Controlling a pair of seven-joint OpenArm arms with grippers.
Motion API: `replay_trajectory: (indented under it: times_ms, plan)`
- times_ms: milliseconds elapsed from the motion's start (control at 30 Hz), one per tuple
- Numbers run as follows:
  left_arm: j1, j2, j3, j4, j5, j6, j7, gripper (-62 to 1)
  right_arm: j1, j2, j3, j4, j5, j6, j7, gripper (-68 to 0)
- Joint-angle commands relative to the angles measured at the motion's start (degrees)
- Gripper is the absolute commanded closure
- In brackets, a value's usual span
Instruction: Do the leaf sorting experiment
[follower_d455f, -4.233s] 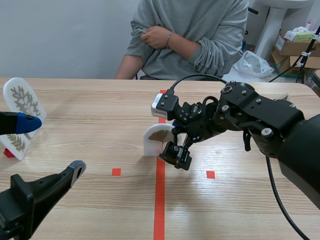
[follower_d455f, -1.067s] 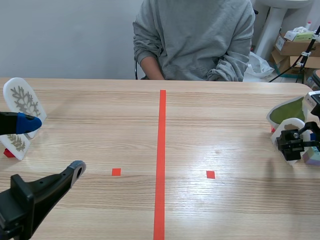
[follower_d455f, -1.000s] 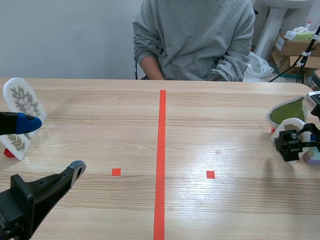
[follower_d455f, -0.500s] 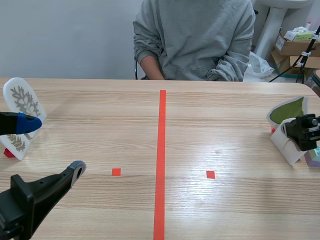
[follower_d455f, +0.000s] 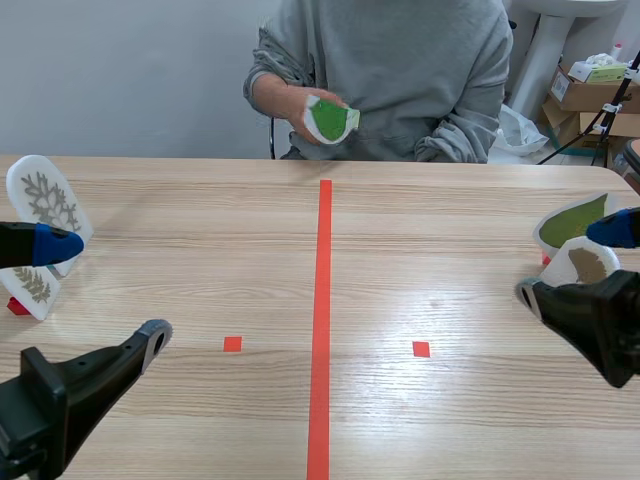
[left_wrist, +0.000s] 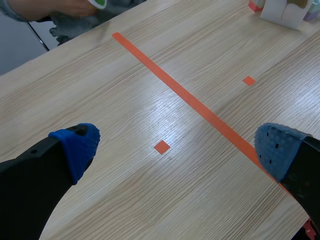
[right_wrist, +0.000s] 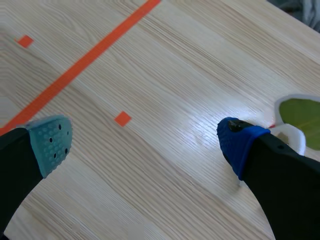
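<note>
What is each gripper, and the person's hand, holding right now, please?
Left gripper: open, empty.
Right gripper: open, empty.
Person's hand: holding a green leaf card.

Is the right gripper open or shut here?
Open. The right gripper shows its two pads wide apart in its wrist view, only bare table between them.

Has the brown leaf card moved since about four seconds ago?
Yes. The brown leaf card stood beside the red tape line; now it stands far right of that line, in front of the green leaf card.
</note>
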Motion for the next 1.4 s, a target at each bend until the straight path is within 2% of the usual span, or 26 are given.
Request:
replay_trajectory:
  times_ms: [0, 200, 400, 1367]
  plan:
    - [-0.2, 0.15, -0.26, 0.7, -0.61, -0.11, -0.87, -62.3, -0.79, -0.28, 0.35, 0.26, 1.53, 0.31, 0.46, -59.4]
    - [-0.2, 0.15, -0.26, 0.7, -0.66, -0.11, -0.83, -62.3, -6.47, -0.85, 0.31, 6.97, 2.86, 0.31, 0.04, -59.4]
    - [-0.17, 0.15, -0.26, 0.7, -3.67, -0.11, -0.81, -62.3, -11.54, -0.85, 0.31, 11.63, 2.86, 0.31, -0.17, -59.4]
    - [-0.17, 0.15, -0.26, 0.7, -3.61, -0.11, -0.39, -62.3, -12.55, -0.85, 0.26, 11.65, 3.02, 0.31, 1.6, -59.3]
